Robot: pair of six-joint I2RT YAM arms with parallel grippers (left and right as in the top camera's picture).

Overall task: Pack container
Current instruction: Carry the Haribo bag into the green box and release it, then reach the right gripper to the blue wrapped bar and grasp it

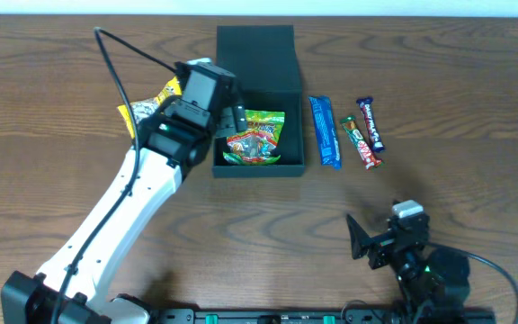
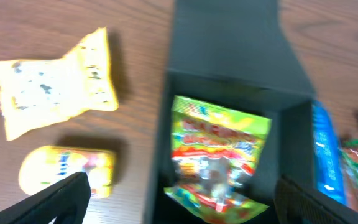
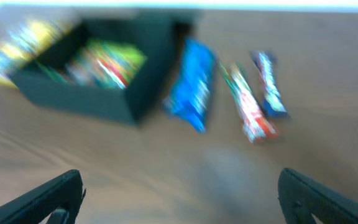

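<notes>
Across the brown wooden table (image 1: 475,81), the left arm (image 1: 124,207) is the biggest shape. Its white link runs from the base at the near left edge up and right to a black wrist above the container's left wall. The left gripper (image 2: 182,183) hangs there with its fingers spread wide and nothing between them. In the wrist view one finger (image 2: 64,199) is over the table by the yellow packets and the other is on the container's right side.

Far of centre sits the container (image 1: 259,167), dark and square, its flap lid (image 1: 254,49) laid open toward the far edge.

Near right, the right arm (image 1: 430,274) is folded low, well apart from the box. The right gripper (image 3: 179,180) is empty and its fingers are spread wide.

Inside the box lies a green snack bag (image 1: 254,137) with red and yellow print. Left of the box are a flat yellow packet (image 2: 55,84) and a smaller rounded yellow packet (image 2: 67,171). Right of it lie a blue bar (image 1: 325,131), a green-and-red bar (image 1: 360,142) and a dark blue bar (image 1: 371,123), side by side. No writing on any wrapper is clear enough to read.
</notes>
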